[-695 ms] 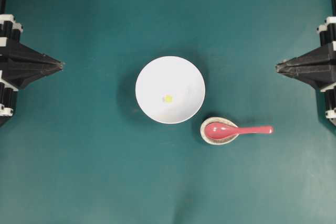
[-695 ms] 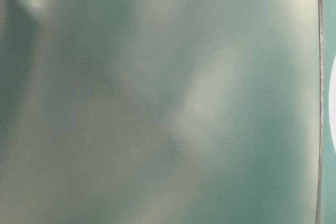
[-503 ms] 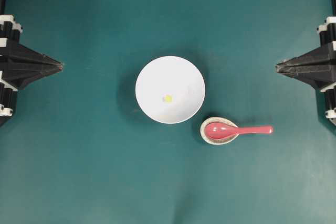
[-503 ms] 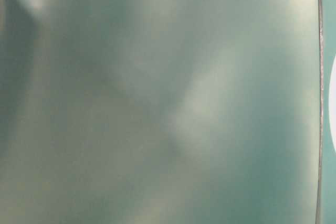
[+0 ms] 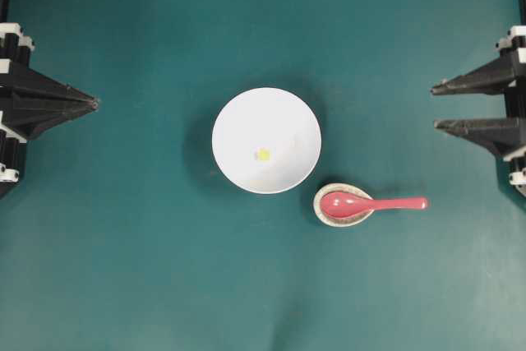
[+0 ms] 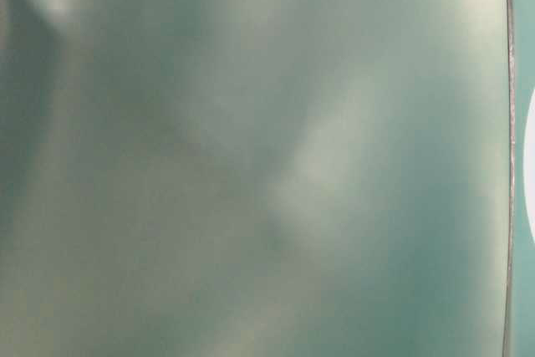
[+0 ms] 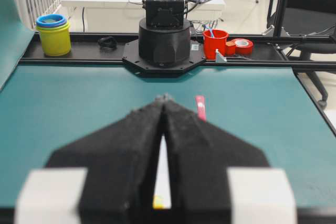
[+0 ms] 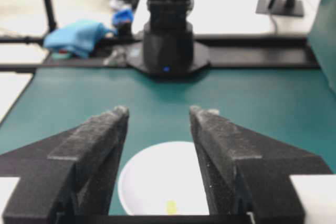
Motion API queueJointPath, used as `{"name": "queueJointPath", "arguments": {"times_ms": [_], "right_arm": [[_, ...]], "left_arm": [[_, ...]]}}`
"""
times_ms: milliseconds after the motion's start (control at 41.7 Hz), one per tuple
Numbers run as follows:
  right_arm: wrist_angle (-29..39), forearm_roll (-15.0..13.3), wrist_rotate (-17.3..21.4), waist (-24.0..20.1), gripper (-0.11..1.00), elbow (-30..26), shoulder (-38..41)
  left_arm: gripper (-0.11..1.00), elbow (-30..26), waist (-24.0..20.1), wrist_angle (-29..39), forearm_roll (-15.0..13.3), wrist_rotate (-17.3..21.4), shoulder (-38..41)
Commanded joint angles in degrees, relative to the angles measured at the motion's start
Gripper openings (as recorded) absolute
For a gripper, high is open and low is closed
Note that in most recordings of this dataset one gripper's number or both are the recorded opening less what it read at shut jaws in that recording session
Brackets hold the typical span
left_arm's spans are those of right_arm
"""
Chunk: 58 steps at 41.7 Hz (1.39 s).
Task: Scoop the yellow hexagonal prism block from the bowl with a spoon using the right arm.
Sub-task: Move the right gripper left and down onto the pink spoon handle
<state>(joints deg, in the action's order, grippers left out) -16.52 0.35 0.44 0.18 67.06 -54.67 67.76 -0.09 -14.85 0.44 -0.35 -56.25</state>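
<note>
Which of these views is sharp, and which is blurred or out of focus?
Overhead view: sharp; the large glossy white bowl and the glossy red-pink soup spoon have crisp edges. Table-level view: mostly a blurred teal-grey haze, with a fairly sharp edge line and a sliver of the white bowl at the right. Both wrist views: the near black jaws are soft, and the right one's background is also blurred.

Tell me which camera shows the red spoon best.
The overhead view: the whole spoon shows, scoop resting in the small speckled dish. The left wrist view catches only its handle; the right wrist and table-level views show none.
</note>
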Motion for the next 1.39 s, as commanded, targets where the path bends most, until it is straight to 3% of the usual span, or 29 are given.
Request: {"name": "queueJointPath", "arguments": {"times_ms": [0, 288, 647, 863, 1031, 1367], "right_arm": [[0.0, 0.3, 0.0, 0.2, 0.57, -0.9, 0.6], [-0.7, 1.5, 0.1, 0.1, 0.49, 0.4, 4.7], [-17.1, 7.0, 0.2, -0.4, 0.49, 5.4, 18.5], [-29.0, 10.0, 0.2, -4.7, 0.48, 8.6, 28.4], [-37.4, 14.9, 0.6, -9.9, 0.49, 10.5, 36.0], [-47.2, 20.5, 2.3, -19.5, 0.48, 10.8, 49.0]], "left_arm": [[0.00, -1.1, -0.1, -0.4, 0.1, 0.0, 0.3], [0.00, -1.0, -0.1, -0.3, 0.1, 0.2, 0.4], [0.00, -0.9, -0.1, -0.3, 0.1, 0.3, 0.6], [0.00, -0.9, -0.1, -0.3, 0.2, 0.3, 0.6], [0.00, -0.9, -0.1, -0.3, 0.1, 0.3, 0.6], [0.00, -0.9, -0.1, -0.3, 0.1, 0.2, 0.6]]}}
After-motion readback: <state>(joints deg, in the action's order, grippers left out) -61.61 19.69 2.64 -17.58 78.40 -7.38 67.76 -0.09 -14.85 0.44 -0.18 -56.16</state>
